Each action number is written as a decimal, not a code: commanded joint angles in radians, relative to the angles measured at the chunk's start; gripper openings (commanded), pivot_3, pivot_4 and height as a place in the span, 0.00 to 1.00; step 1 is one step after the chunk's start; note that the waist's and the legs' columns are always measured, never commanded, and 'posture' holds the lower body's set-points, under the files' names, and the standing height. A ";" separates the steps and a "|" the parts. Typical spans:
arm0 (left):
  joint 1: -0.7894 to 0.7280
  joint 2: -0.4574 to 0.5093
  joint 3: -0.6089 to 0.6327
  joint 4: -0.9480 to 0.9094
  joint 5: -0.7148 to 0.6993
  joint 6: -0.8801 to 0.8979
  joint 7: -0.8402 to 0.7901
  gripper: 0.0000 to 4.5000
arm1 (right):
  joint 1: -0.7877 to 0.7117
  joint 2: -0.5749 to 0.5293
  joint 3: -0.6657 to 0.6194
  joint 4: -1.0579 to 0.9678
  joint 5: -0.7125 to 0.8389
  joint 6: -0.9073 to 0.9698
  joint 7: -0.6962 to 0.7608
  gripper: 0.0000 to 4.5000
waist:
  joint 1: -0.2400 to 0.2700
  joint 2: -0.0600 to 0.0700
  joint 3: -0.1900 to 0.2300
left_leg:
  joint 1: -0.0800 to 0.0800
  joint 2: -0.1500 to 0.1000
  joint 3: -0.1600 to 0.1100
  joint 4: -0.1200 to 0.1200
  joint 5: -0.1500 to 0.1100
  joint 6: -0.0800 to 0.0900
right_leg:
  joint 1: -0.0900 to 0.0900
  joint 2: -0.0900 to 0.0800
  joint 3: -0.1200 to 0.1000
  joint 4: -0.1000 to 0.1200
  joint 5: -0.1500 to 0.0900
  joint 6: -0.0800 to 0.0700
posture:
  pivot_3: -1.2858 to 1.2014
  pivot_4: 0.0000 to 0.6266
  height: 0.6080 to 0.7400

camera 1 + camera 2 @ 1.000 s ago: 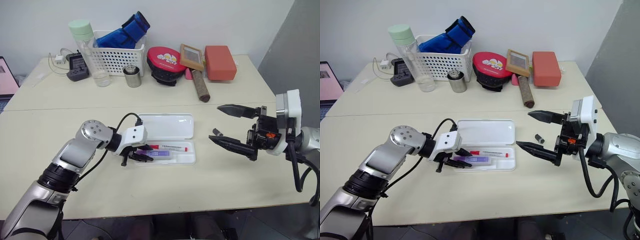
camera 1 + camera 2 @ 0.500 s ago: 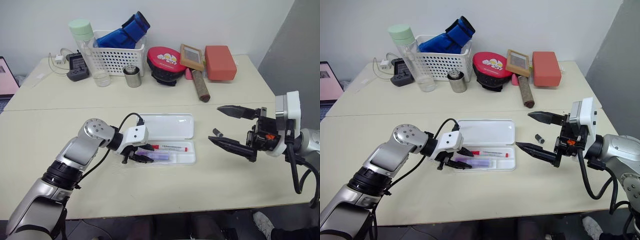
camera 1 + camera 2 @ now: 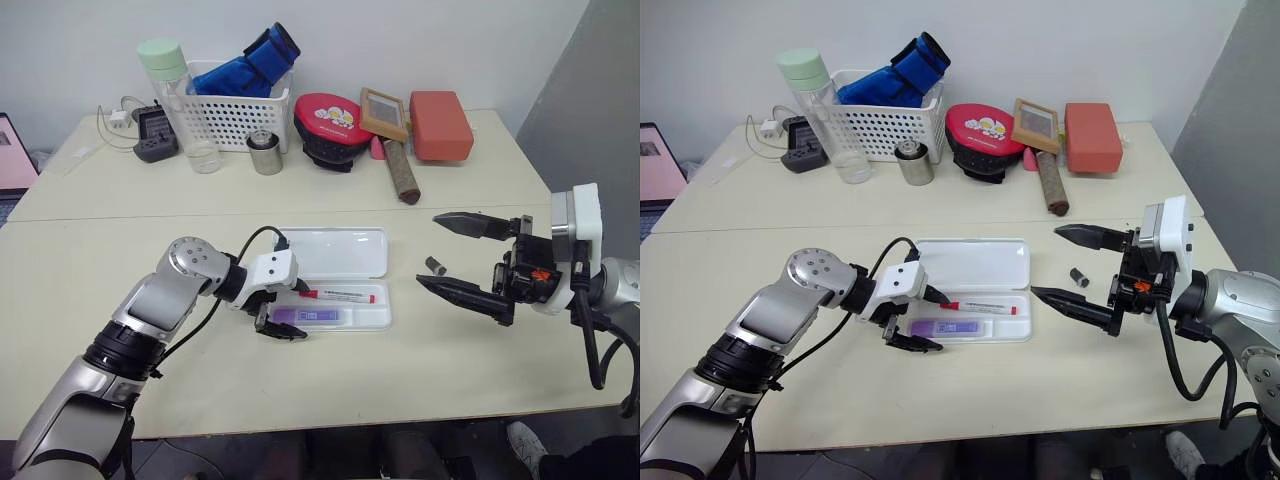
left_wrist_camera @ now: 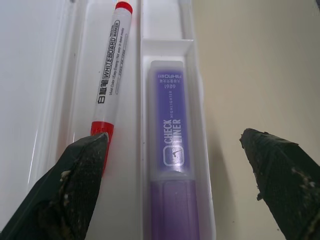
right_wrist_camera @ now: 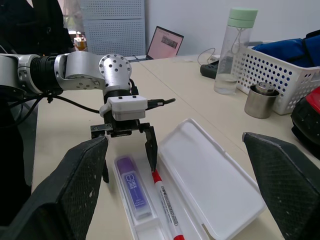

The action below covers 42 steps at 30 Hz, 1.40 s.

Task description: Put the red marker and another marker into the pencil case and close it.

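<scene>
Left eye view: the case (image 3: 335, 268) lies open on the near table, lid flat toward the back, tray toward the front. The red marker (image 3: 340, 295) lies lengthwise in the tray's back channel, and the purple marker (image 3: 310, 316) lies in the front channel just beside it. The left gripper (image 3: 278, 314) hangs over the tray's left end with its fingers spread wide, one on either side of the purple marker and not clamped on it; in the left wrist view one fingertip (image 4: 82, 170) overlaps the red marker's cap end, the other stands out over bare table. The right gripper (image 3: 462, 258) hovers to the right of the case, well apart from it, open and empty. A tiny dark cylinder (image 3: 435, 265) lies on the table between its fingers as seen from above. Along the far edge stand a bottle (image 3: 180, 105), a white basket (image 3: 235, 110) holding a blue bundle, a metal cup (image 3: 265, 152), a red round box (image 3: 330, 122), a brush (image 3: 395, 150) and a red block (image 3: 440, 125), none near the case.
</scene>
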 commanded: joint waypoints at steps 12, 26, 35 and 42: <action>-0.069 -0.346 0.240 -0.159 -0.217 0.153 0.386 1.00 | -0.096 0.051 0.226 0.387 -0.394 0.047 -0.211 1.00 | -0.001 0.000 0.000 | -0.001 -0.001 0.001 0.002 0.000 0.000 | 0.000 -0.001 0.001 0.000 0.000 0.000 | 0.52 0.24 1.00; -0.036 -0.375 0.170 -0.246 -0.207 0.154 0.429 1.00 | -0.221 0.192 0.361 0.742 -0.610 0.029 -0.198 1.00 | -0.002 0.001 0.000 | 0.000 0.000 0.001 0.002 0.000 0.000 | 0.000 0.000 0.001 0.001 0.000 0.000 | 0.52 0.24 1.00; -0.043 -0.373 0.176 -0.230 -0.200 0.143 0.447 1.00 | -0.208 0.199 0.352 0.710 -0.645 0.018 -0.154 0.52 | -0.002 0.001 0.000 | 0.001 0.000 0.001 0.002 0.000 0.000 | 0.000 0.000 0.001 0.001 0.000 0.000 | 0.52 0.24 1.00; -0.051 -0.347 0.190 -0.199 -0.199 0.128 0.443 1.00 | -0.195 0.184 0.337 0.658 -0.635 0.000 -0.099 0.14 | -0.002 0.001 0.000 | 0.001 0.000 0.001 0.002 0.000 0.000 | 0.000 0.000 0.001 0.001 0.000 0.000 | 0.52 0.24 1.00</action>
